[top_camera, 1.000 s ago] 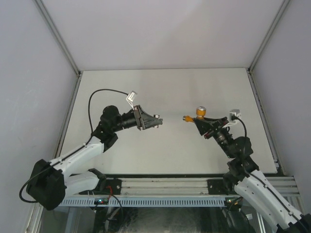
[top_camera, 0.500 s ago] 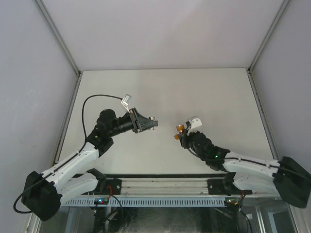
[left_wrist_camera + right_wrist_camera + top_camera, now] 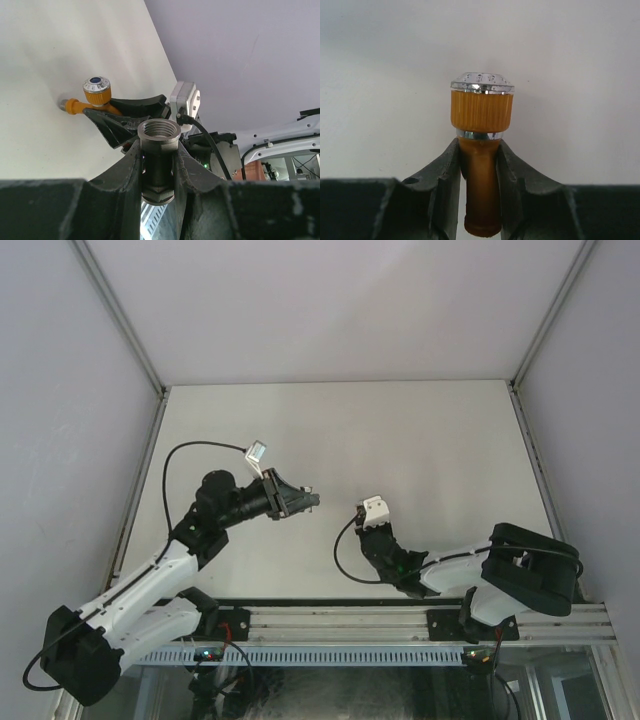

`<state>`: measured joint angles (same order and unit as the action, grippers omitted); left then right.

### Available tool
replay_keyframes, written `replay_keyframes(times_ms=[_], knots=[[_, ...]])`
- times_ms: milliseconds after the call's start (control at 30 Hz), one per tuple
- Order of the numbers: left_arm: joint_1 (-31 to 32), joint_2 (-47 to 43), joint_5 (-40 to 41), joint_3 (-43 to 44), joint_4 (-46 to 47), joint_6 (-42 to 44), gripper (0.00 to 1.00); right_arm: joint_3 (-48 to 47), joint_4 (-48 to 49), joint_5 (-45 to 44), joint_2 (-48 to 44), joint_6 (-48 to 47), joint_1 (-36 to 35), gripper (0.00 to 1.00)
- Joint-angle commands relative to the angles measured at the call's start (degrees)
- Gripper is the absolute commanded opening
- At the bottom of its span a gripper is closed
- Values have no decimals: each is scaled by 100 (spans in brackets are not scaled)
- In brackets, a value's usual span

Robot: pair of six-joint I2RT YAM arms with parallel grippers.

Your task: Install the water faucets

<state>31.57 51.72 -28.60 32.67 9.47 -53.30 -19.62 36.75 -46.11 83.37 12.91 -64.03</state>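
Top view. Table (image 3: 420, 430) white and matte. Pale grey walls (image 3: 330, 300) on three sides, metal posts (image 3: 123, 325) at the back corners, one slotted rail (image 3: 350, 620) along the near edge. Two arms: left arm (image 3: 150, 575) reaches up to mid-table, right arm (image 3: 450, 570) lies folded low, pointing left. Left gripper (image 3: 308, 500) aims right, apart from the right arm's wrist; what it carries is too small to tell here.

Left wrist view. Left gripper pinches one fitting (image 3: 159, 134): grey metal, threaded bore facing out, upright between the jaws. Beyond it, right gripper (image 3: 102, 111) holds one tap (image 3: 96, 92): orange, blue-dotted cap on top, spout tip to the left, seen against the white table. One white wrist camera (image 3: 184, 100) behind it.

Right wrist view. Right gripper is clamped on the tap's orange stem. Ribbed orange knob with silver cap stands above the fingertips. Plain white behind.
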Motion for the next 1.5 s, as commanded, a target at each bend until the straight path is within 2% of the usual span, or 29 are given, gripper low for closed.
replay_keyframes(times_ms=[0,133,333,467,667,700,800,900,1000,1100,1233,1467], knots=[[-28,-121,56,-32,64,194,0,23,16,-130,40,446,-323,0],[-24,-122,63,-36,29,231,0,58,-884,45,-27,1218,-428,0],[-28,-82,59,-106,28,245,0,217,-1476,-56,-62,1678,-727,0],[-28,-89,65,-132,63,232,0,447,-1067,-60,-377,1575,-754,0],[-27,-96,56,-62,35,232,0,179,-1270,280,-1506,1178,-433,0],[-28,-96,56,-52,22,235,0,147,-1438,568,-1811,1210,-232,0],[-26,-112,80,-37,-55,286,0,35,-2102,2380,-2715,1278,542,0],[-36,-82,98,-23,-105,340,0,-149,-3172,3776,-3552,1489,1420,0],[-46,-6,100,-14,-82,385,0,-415,-4034,5084,-3961,1547,2156,0],[-41,206,-35,9,79,452,0,-656,-4466,6631,-4045,1385,2617,0],[-26,843,-691,345,243,559,0,-838,-4414,7813,-3897,1286,2644,0],[412,1497,-1351,741,183,849,0,-947,-3834,8032,-3796,1511,2641,0]])
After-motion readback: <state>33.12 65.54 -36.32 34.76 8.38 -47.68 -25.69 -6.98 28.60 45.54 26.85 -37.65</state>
